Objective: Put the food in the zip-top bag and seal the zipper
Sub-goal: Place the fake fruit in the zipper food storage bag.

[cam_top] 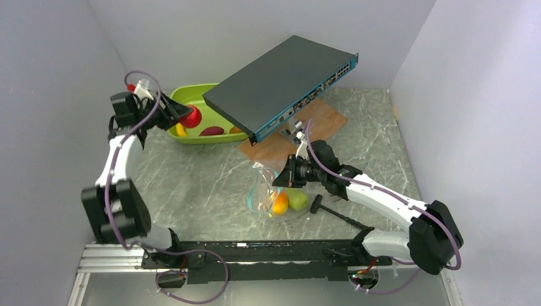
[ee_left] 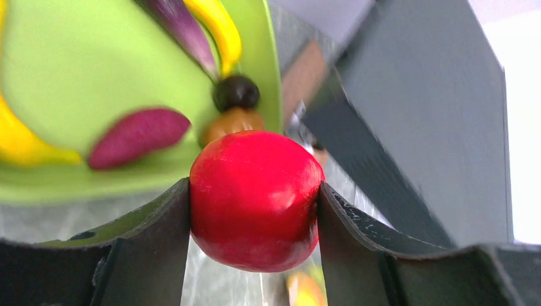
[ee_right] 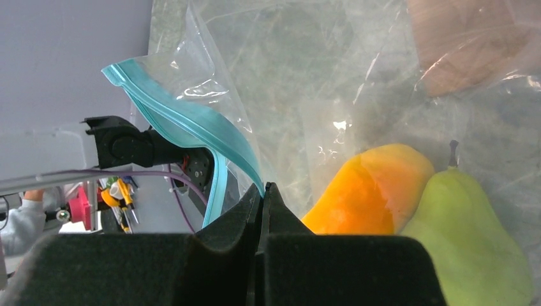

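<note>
Pale grey-lilac panel walls (cam_top: 51,70) close in a grey-green marbled worktop (cam_top: 204,185) on three sides, evenly lit. At its back a dark teal metal network switch (cam_top: 274,80) leans tilted over a brown wooden board (cam_top: 328,121).

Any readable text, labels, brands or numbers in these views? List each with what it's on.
No readable text in any view.
Front face of the network switch: ports and pale marks, too small to read.
On the zip-top bag: no print visible.
On the red apple: no label visible.
</note>
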Tool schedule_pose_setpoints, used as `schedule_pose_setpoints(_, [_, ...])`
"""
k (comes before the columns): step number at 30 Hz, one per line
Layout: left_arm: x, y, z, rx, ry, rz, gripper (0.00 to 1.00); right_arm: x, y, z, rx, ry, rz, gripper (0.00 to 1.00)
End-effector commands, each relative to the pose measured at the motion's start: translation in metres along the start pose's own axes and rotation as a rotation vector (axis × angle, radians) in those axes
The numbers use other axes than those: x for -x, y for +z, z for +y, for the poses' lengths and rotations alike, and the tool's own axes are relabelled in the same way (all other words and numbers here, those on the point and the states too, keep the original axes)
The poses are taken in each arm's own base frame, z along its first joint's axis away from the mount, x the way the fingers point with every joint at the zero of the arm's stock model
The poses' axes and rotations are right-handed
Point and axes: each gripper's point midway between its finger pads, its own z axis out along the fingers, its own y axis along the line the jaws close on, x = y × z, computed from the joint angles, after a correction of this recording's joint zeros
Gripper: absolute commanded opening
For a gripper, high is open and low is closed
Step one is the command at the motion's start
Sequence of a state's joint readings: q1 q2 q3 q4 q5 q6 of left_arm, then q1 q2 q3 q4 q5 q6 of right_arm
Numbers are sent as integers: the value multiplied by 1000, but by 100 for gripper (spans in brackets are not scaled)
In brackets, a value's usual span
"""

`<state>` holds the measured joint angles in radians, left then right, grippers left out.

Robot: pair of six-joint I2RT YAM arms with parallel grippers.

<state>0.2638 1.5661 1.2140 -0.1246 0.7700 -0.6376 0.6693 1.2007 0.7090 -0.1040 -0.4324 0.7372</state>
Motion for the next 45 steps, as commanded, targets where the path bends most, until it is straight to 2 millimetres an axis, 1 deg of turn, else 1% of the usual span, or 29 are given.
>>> schedule_pose_setpoints(1, [-66, -49, -42, -115, 93, 57, 13, 12, 2, 12, 38, 8, -20, 0])
schedule_pose_setpoints(3, [-95, -70, -58, -166, 130, 59, 12, 11, 3, 12, 43, 20, -14, 0])
schedule_pose_setpoints(5, [-125, -88, -68, -183, 166, 72, 12, 11, 4, 13, 49, 25, -12, 0])
schedule_pose_setpoints(7, [-150, -102, -83, -205, 214, 80, 9, 11, 5, 13, 49, 28, -6, 0])
schedule_pose_setpoints(11, [-195, -124, -105, -248, 229, 101, 9, 10, 5, 13, 46, 31, 8, 0])
schedule_pose_setpoints(14, [-220, -130, -115, -326, 150, 97, 6, 9, 4, 14, 49, 32, 9, 0])
schedule_pose_setpoints(16, [-234, -129, -121, -387, 83, 97, 3, 9, 3, 17, 61, 37, 9, 0])
schedule_pose_setpoints(18, [-253, -127, -123, -420, 43, 117, 3, 10, -1, 23, 81, 32, 4, 0])
schedule_pose_setpoints(20, [-266, -125, -126, -426, 21, 144, 2, 11, -7, 30, 102, 23, -1, 0])
schedule_pose_setpoints(23, [-277, -128, -146, -481, 35, 162, 1, 14, -17, 37, 108, 6, -22, 0])
schedule_pose_setpoints(27, [-295, -127, -169, -496, 66, 210, 0, 20, -28, 45, 107, -19, -50, 0])
schedule_pose_setpoints(30, [-305, -121, -178, -462, 101, 223, 0, 21, -32, 54, 128, -29, -53, 0])
schedule_pose_setpoints(31, [-307, -117, -178, -430, 108, 221, 0, 21, -34, 58, 138, -32, -52, 0])
schedule_pose_setpoints(32, [-306, -111, -171, -360, 111, 199, 0, 21, -36, 61, 147, -31, -52, 0])
schedule_pose_setpoints(33, [-310, -110, -170, -324, 118, 202, 0, 22, -38, 65, 155, -31, -51, 0])
schedule_pose_setpoints(34, [-308, -107, -165, -281, 116, 175, 0, 22, -39, 68, 163, -32, -50, 0])
schedule_pose_setpoints(35, [-308, -105, -165, -263, 118, 162, 0, 23, -42, 71, 172, -34, -51, 0])
schedule_pose_setpoints(39, [-308, -103, -171, -242, 133, 145, 1, 24, -49, 82, 204, -44, -59, 0])
schedule_pose_setpoints(45, [-310, -96, -175, -224, 157, 157, 9, 24, -53, 89, 227, -48, -58, 0])
